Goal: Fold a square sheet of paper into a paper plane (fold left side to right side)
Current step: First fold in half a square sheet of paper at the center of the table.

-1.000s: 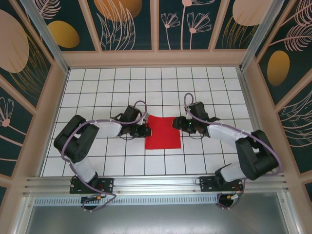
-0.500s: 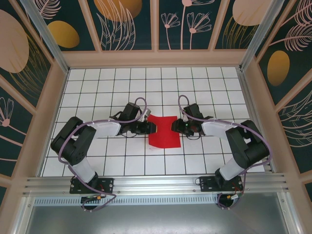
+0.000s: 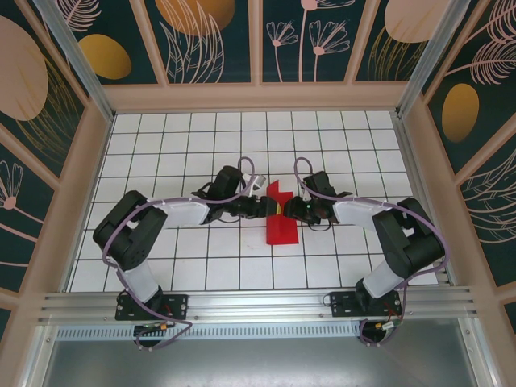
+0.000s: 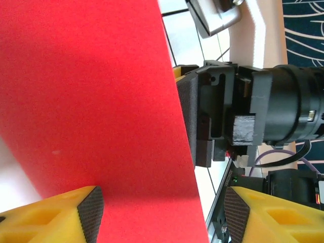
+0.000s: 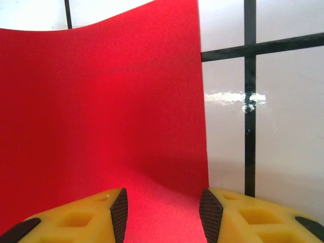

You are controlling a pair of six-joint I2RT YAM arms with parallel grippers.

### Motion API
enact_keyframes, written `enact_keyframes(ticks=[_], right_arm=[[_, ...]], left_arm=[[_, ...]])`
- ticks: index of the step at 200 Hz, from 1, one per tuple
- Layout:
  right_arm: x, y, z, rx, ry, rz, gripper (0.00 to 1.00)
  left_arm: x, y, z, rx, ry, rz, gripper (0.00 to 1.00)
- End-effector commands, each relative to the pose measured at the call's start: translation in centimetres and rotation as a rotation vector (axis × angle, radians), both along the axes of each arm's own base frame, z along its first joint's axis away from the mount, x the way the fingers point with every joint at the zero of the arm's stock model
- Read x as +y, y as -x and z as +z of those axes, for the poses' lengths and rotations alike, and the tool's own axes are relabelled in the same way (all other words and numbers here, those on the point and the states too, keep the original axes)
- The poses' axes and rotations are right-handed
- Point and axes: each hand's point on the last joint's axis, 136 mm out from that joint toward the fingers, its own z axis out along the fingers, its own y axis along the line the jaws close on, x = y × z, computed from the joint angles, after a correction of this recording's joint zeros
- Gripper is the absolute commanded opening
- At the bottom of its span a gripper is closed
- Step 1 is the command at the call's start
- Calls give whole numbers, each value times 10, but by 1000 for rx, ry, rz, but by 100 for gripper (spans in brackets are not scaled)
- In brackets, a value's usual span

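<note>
Red paper sheet has left side raised.

- Left arm: elbow folded back near its base, forearm stretched low toward the right fingers.
- Left fingers: yellow with black pads, set wide apart, nothing pinched.
- Right arm: elbow folded likewise, forearm reaching in toward the left fingers.
- Right fingers: yellow, black pads facing each other, parted with a clear gap.
- Both sets of fingers: tips facing, close together.
</note>
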Motion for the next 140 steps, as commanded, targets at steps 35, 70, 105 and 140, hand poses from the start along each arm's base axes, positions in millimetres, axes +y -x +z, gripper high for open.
enact_keyframes(ticks=[35,70,105,140], right_arm=[[-7,4,4,-21,-67,-17,49],[-16,-9,41,-101,-143,-50,53],[-17,-9,74,-174,-219,-57,61],[-3,-1,82,-149,-346,-35,57]], left_arm=[[-10,-7,-6,14,10,4,65],[-10,-9,-7,12,5,13,64],[-11,-11,-8,15,3,18,63],[-13,-12,-6,12,7,19,61]])
